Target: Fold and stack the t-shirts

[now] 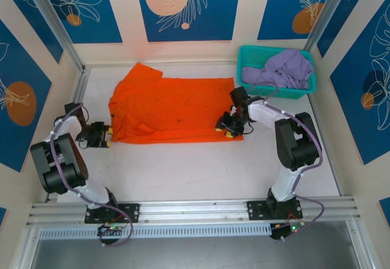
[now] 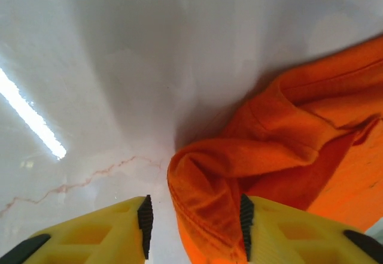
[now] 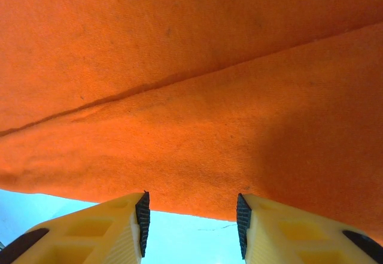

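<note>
As the orange shirt (image 1: pixel 173 107) lies on the bench (image 1: pixel 201 165), we see the left jaws spread around its bunched corner, the right jaws spread at its edge; the purple shirt (image 1: pixel 283 68) sits in the basket (image 1: pixel 245 58).

Creased orange t-shirt (image 3: pixel 197 96) lies just beyond the parted hand (image 3: pixel 192 213).

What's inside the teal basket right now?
A crumpled lavender t-shirt fills most of the teal basket. Whatever lies beneath it, including the basket floor, is covered.
</note>
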{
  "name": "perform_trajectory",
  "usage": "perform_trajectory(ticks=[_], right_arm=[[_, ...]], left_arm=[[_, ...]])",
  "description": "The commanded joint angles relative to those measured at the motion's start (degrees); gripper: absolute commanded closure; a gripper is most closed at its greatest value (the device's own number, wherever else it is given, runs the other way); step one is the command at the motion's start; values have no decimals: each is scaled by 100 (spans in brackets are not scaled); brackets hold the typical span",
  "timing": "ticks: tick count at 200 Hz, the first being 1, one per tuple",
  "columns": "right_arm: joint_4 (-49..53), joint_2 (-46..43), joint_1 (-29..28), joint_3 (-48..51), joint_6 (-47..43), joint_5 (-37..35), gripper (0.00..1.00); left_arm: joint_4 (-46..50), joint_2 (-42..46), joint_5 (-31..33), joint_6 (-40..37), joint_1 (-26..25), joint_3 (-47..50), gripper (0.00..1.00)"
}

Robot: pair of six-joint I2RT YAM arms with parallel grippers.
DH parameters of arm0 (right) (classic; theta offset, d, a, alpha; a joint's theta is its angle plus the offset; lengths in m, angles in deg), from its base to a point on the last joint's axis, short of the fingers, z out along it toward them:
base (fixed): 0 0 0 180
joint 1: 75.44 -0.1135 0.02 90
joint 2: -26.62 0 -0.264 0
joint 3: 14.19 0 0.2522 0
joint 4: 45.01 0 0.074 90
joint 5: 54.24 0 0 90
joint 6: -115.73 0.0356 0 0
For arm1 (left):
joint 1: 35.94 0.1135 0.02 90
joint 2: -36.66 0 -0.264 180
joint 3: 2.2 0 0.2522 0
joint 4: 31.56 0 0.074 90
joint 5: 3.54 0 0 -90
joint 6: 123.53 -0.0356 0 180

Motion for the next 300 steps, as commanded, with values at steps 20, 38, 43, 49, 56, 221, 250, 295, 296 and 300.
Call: perform_trajectory(ticks=[20,38,43,49,56,221,250,295,296,300], right_arm=[[-56,136,-3,-142,138,171,55],[-74,183,27,-126,165,194,55],[-75,215,33,-118,166,196,55],[-91,224,48,-109,175,195,55],[-97,254,65,-100,189,202,55],[224,802,609,121,736,177,73],[226,752,626,154,722,177,74],[69,656,650,305,667,247,72],[67,656,647,305,658,247,71],[67,651,636,300,653,247,71]], left_arm=[[-351,-252,-418,247,39,189,60],[-474,-278,-427,258,45,283,68],[-490,-288,-430,246,43,293,72],[-491,-312,-423,206,51,286,77],[-470,-350,-392,112,49,249,82],[2252,-897,3153,-3469,-214,-1842,96],[2234,-842,4060,-3450,-477,-1718,87],[2146,-553,4564,-3050,-381,-1456,53],[2142,-547,4549,-3040,-374,-1456,53],[2131,-521,4438,-3028,-354,-1457,53]])
